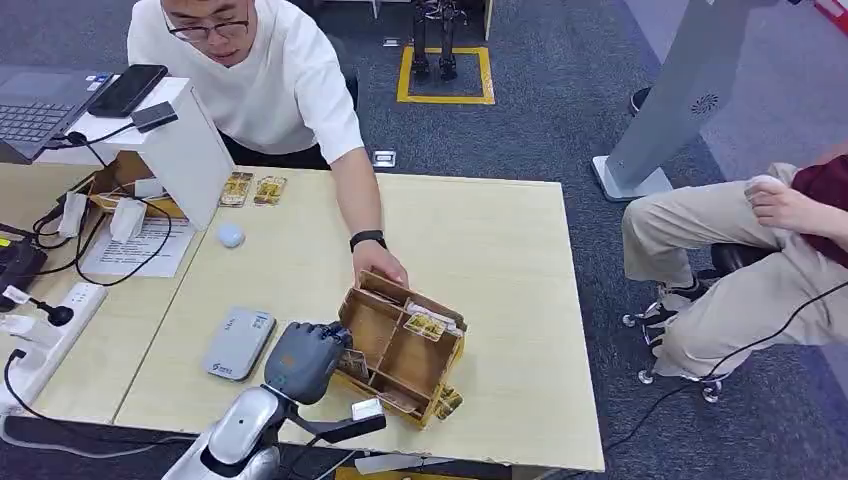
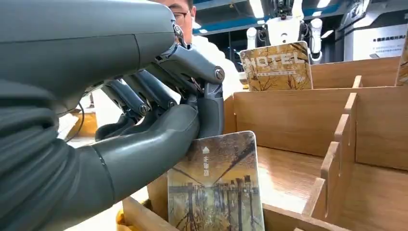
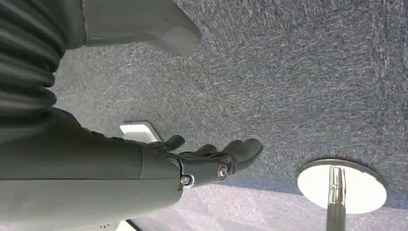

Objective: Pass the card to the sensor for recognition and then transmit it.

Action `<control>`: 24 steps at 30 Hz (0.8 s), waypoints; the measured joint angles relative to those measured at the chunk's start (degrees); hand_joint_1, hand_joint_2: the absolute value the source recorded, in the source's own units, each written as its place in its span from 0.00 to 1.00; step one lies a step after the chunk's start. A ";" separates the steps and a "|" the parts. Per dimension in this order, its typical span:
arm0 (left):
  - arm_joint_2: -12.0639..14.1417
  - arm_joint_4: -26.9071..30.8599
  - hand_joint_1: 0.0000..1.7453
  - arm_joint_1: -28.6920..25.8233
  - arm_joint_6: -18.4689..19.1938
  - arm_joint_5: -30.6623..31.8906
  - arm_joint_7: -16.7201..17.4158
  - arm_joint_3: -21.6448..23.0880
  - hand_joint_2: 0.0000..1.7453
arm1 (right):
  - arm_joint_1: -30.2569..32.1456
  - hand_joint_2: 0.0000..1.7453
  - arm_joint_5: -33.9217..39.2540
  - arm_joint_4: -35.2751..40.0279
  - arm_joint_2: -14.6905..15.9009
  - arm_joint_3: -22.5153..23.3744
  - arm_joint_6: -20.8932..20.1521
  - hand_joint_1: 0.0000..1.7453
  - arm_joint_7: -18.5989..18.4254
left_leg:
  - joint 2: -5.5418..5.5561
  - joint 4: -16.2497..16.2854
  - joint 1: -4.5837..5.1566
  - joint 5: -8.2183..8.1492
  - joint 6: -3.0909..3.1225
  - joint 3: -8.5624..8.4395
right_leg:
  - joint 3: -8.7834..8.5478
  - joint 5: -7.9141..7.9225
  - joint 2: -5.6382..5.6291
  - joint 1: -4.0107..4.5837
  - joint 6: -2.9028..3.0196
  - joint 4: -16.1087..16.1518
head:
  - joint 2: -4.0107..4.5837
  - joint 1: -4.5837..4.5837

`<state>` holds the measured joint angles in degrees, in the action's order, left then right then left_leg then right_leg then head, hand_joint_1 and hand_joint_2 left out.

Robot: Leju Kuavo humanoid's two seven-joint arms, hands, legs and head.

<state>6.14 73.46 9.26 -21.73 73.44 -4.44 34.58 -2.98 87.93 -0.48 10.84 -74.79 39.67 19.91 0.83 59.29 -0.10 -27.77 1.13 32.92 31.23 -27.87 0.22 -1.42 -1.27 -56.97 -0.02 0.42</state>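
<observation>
A pale wood counter (image 1: 300, 270) on grey office carpet fills the middle of the head view, with a laptop and cables at the upper left and a seated person's legs at the right edge. At lower centre the robot's left hand (image 1: 305, 358) reaches into a tilted wooden organizer (image 1: 400, 360), which a person's hand (image 1: 378, 262) steadies from the far side. The left wrist view shows what the head view cannot: the card (image 2: 216, 185), printed with a bridge scene, is pinched between the thick thumb and a dark finger at its upper corner, its lower part still down in a compartment beside the wooden divider (image 2: 337, 163). The grip looks thin, taken on one corner alone, so the card could pivot or slip free as it is lifted, and its edge could catch on the compartment wall. The organizer sits askew and might shift if the person lets go. The grey card reader (image 1: 238, 343) lies just left of the hand in the head view, close enough for a short pass. A second card marked HOTEL (image 2: 276, 67) stands in the rear slot. In the right wrist view, the right hand (image 3: 202, 156) hangs over the carpet, fingers apart and holding nothing.
</observation>
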 joint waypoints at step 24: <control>-2.84 6.03 1.00 -3.09 -17.86 -2.30 -1.51 -4.57 1.00 | -0.01 1.00 -0.26 0.00 0.00 -0.06 0.00 0.00 0.09 | 0.02 0.00 0.01 0.00 0.00 0.01 | 0.01 0.00 0.02 0.00 0.00 0.00 | 0.00 0.00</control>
<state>3.30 79.49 6.17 -39.58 71.14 -5.95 30.01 -2.98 87.67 -0.48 10.84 -74.86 39.67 20.00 0.84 59.29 -0.09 -27.77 1.13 32.93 31.24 -27.87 0.23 -1.42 -1.28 -56.96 -0.02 0.41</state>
